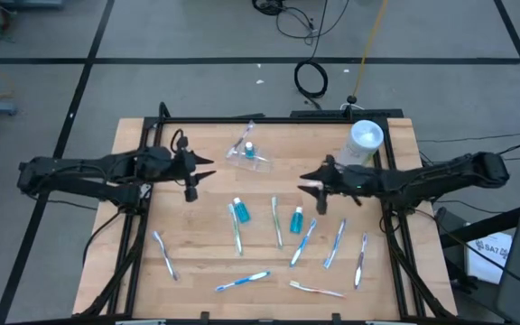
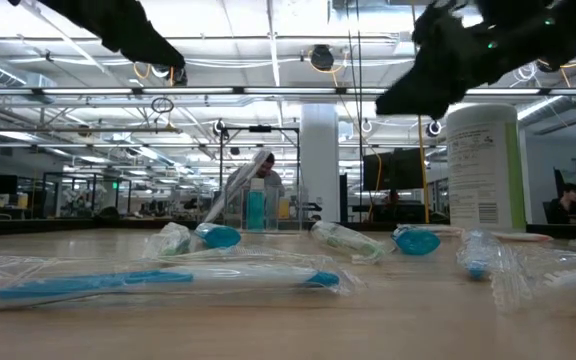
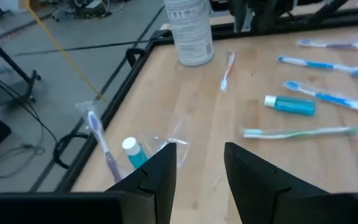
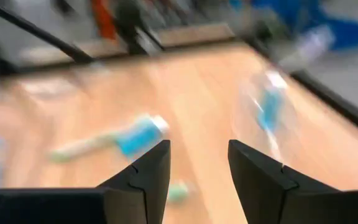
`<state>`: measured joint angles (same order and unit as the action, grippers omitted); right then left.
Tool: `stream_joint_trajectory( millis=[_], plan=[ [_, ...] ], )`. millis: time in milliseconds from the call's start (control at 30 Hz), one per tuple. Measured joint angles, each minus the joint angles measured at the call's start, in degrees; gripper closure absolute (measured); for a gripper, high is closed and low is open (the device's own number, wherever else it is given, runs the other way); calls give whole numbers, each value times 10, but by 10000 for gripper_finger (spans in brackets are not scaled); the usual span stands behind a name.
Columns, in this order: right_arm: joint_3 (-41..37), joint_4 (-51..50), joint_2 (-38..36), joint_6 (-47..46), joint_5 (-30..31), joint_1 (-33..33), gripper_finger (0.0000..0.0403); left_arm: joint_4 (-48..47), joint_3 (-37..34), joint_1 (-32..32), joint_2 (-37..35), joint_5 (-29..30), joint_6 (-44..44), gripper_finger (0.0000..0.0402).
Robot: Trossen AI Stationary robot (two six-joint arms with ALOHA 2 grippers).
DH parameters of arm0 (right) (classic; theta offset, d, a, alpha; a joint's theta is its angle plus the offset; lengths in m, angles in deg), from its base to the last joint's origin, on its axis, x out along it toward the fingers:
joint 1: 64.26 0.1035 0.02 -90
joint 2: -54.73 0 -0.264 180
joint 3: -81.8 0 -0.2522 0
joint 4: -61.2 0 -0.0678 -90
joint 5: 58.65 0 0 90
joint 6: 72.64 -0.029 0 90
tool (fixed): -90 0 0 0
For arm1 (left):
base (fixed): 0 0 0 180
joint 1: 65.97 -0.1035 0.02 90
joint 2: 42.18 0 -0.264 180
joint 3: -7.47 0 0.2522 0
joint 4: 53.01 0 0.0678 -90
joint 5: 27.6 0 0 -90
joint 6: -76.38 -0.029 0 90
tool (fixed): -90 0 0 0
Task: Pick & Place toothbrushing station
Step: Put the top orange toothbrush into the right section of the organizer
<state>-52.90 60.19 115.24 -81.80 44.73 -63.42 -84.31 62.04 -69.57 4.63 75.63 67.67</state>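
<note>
The clear cup (image 1: 246,153) stands near the table's far edge, holding a toothpaste tube and a toothbrush. The white canister (image 1: 363,143) stands far right. Other toothbrushes (image 1: 277,222) lie scattered nearer. The left gripper (image 1: 197,173) and the right gripper (image 1: 311,183) hover with fingers apart, holding nothing.

High view straight down over the whole table (image 1: 134,271), low view level at tabletop, wrist views close, all sharing the cup (image 1: 246,153).
</note>
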Motion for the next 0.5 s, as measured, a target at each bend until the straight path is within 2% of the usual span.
stream_joint_trajectory(
  millis=[100, 267, 500],
  plan=[
    [50, -110, 40, -36, -7, -4, 247, -1, 0, -7, 0, 2, -22, 261],
    [140, -270, 103, -83, -52, -11, 247, 1, 0, -18, -4, 2, -42, 261],
    [260, -507, 208, -62, -60, -49, 247, -1, 0, -24, -4, 2, -38, 261]
  ],
)
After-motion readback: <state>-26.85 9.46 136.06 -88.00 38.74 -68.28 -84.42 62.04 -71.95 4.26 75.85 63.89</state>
